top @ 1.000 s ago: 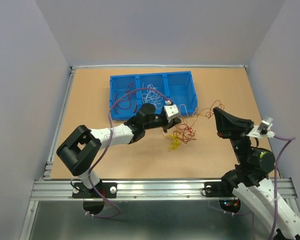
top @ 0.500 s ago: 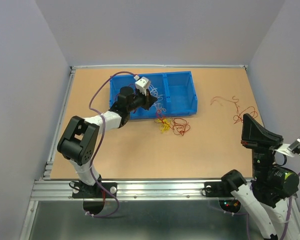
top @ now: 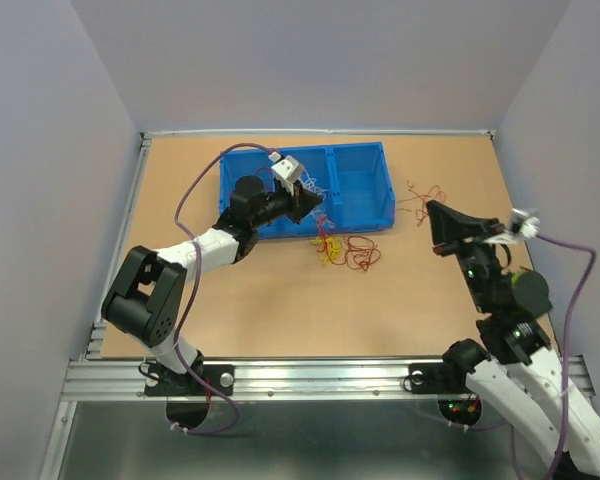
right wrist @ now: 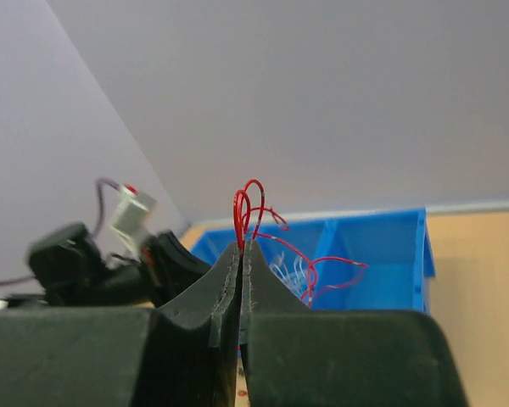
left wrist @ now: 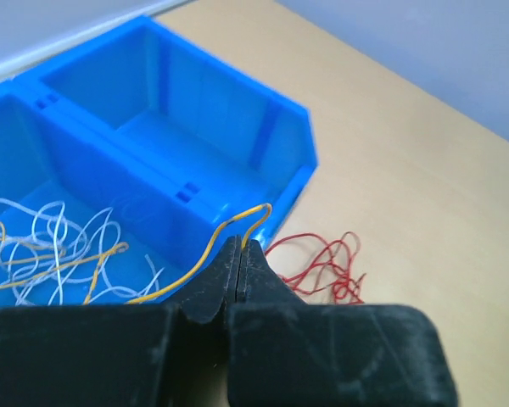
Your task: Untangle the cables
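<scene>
The left arm reaches to the blue bin [top: 365, 180], its left tool [left wrist: 240, 247] pinched on a yellow wire [left wrist: 174, 284] that trails sideways into the bin. The raised right arm's right tool [right wrist: 240, 248] clamps a red wire [right wrist: 238, 212] looping upward. More wires [top: 348, 252] lie tangled on the table [top: 260, 300].

The right hand [top: 431, 209] has swung forward and left, dragging the red cables [top: 435, 192] along.

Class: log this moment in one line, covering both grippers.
left gripper: shut on yellow wire, by blue bin | right gripper: shut on red wire
</scene>
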Tool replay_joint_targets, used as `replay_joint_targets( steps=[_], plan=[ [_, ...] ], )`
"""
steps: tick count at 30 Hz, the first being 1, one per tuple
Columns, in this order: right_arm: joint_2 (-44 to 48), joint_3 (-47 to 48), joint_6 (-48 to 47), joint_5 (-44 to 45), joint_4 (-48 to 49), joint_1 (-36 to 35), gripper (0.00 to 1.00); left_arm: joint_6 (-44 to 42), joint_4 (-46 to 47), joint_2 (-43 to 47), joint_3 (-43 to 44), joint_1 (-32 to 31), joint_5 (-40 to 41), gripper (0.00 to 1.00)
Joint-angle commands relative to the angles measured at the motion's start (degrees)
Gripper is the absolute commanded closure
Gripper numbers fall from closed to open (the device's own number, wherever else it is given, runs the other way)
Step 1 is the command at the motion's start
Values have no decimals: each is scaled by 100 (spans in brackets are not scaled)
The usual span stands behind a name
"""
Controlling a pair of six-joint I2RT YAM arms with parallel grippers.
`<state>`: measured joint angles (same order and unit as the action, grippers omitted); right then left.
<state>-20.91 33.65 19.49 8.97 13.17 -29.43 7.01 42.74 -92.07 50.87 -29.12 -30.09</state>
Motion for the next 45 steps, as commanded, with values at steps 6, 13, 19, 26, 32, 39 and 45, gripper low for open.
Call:
replay_joint_targets(
  steps=[6, 13, 19, 26, 32, 39, 45],
  plan=[
    [-1846, 467, -313, -763, 722, -19, 99, -999, 481, 1322, -481, -734, 143, 100],
    [-2023, 362, -446, -1152, 1248, -28, 100, -1710, 305, 2535, -947, -1376, 161, 100],
    [-2548, 405, -472, -1318, 1679, -19, 99, -2247, 209, 3431, -1255, -1623, 476, 100],
    [-3935, 1002, -296, -2179, 2400, -19, 100, -2546, -73, 3924, -1387, -1640, -382, 100],
    [-5518, 2293, 2, -3401, 2787, -19, 100, -2915, -178, 4390, -1650, -1781, -832, 100],
    [-7769, 4207, 731, -5070, 2884, -89, 99, -3293, -187, 4839, -1976, -1895, -1377, 100],
    [-9000, 5537, 417, -4976, 1796, -440, 100, -3346, -178, 4620, -1950, -1939, -1316, 100]
  ],
)
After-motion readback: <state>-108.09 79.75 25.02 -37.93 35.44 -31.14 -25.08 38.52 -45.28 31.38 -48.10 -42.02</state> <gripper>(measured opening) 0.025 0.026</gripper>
